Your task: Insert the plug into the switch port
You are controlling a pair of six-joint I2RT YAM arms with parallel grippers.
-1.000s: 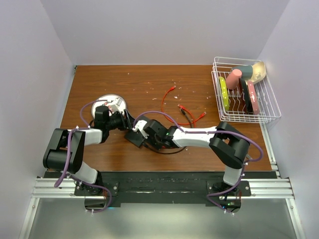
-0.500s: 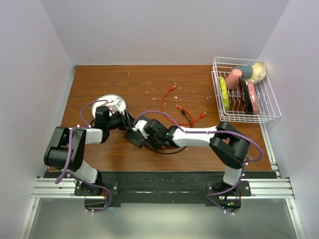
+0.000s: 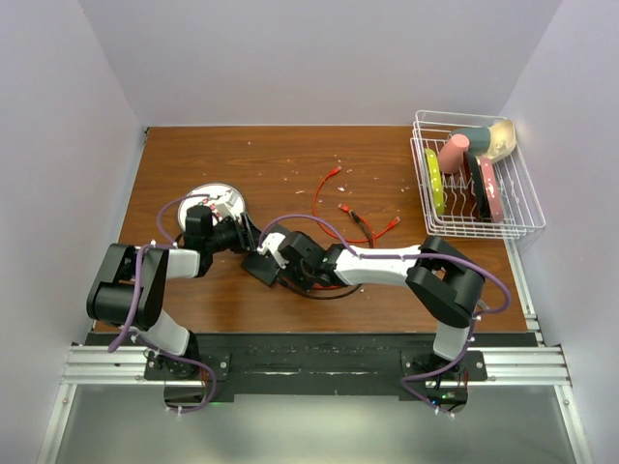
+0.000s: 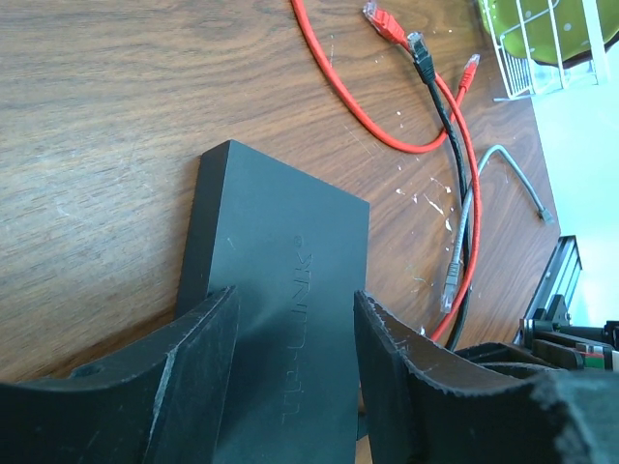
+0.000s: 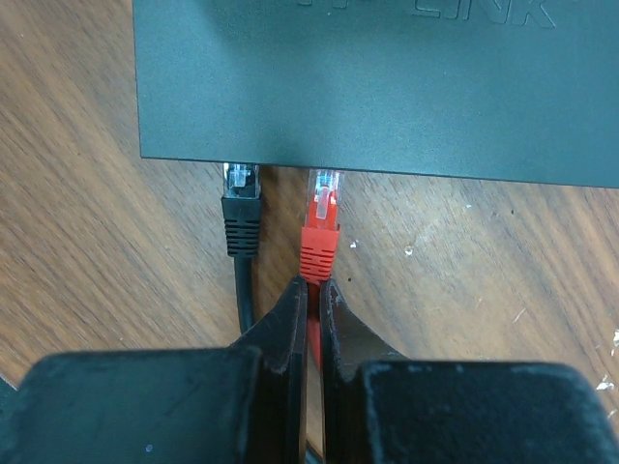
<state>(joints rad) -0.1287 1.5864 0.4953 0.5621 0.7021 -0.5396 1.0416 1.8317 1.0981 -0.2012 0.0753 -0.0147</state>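
Right tool, pinched shut on the red plug's rear, could skew it. Left tool stood half open, so I feared the switch sliding.

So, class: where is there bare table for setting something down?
Bare: the table's far strip, behind the plate and red cables. Crowded: mid-table, where the left gripper and the right gripper, holding the plug, meet at the switch.
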